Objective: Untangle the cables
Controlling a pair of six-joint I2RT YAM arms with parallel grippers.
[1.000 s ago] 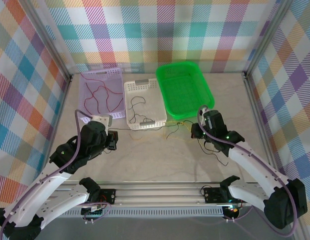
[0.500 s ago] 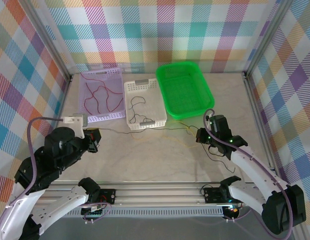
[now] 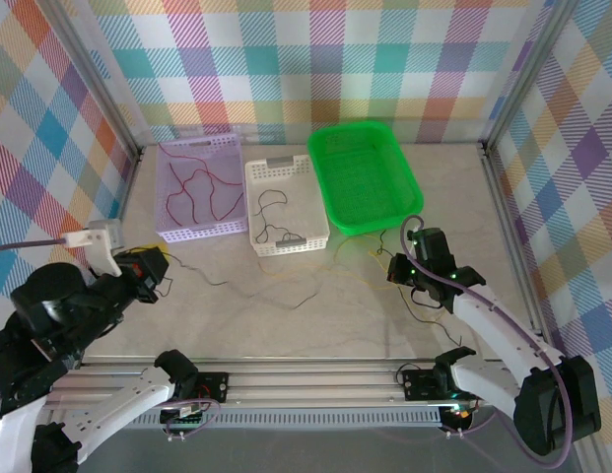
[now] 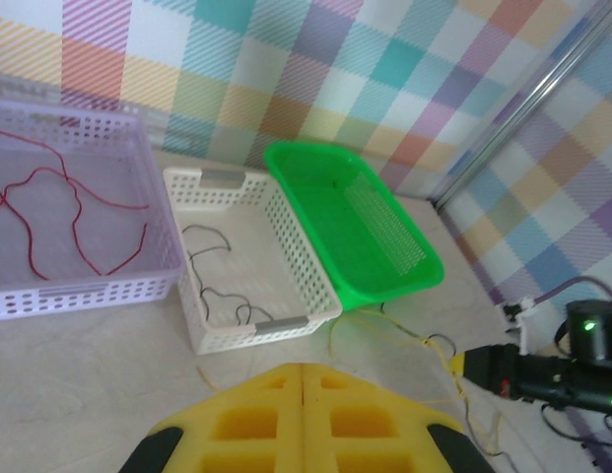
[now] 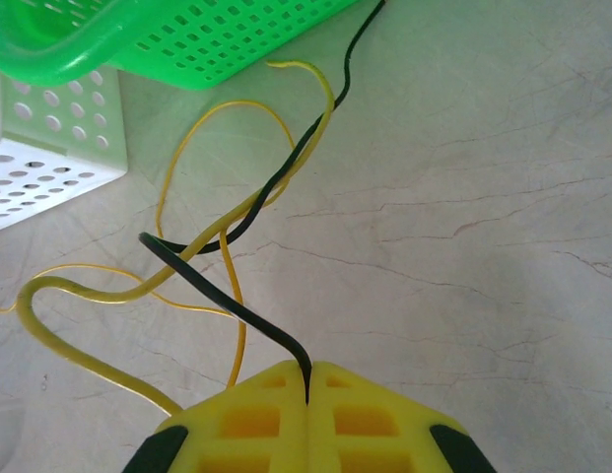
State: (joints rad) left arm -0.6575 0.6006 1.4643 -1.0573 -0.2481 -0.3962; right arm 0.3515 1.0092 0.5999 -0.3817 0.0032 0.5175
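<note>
Near edge, L side: L claw (image 4: 304, 372) sits over the front-L part of the table (image 3: 286, 325), yellow pads clenched flat together, no gap. In the top view a thin dark strand leads off from it across the tabletop. Can't tell if it's actually pinched.

Near edge, R side: R claw (image 5: 307, 372) is low over the table, pads clenched on the black wire (image 5: 227, 301), which goes straight into the seam between them. From the pads the wire runs away, kinks sharply, then slants toward the near corner of the green basket (image 3: 365, 177).

Yellow wires (image 5: 328, 94): at least 2 strands. They loop round the black wire mid-run and cross it in several spots, so they're tangled w/ it. They lie on the table just in front of the green basket and the corner of the white basket (image 3: 286, 246).

Mid: thin loose strands trail over the table between the 2 claws.

Far: 3 baskets in a row. L to R: lilac basket (image 3: 197, 234), white, green. Red wires (image 3: 187, 187) lie inside the lilac one. 2nd black wire (image 3: 274, 191) lies inside the white one.
</note>
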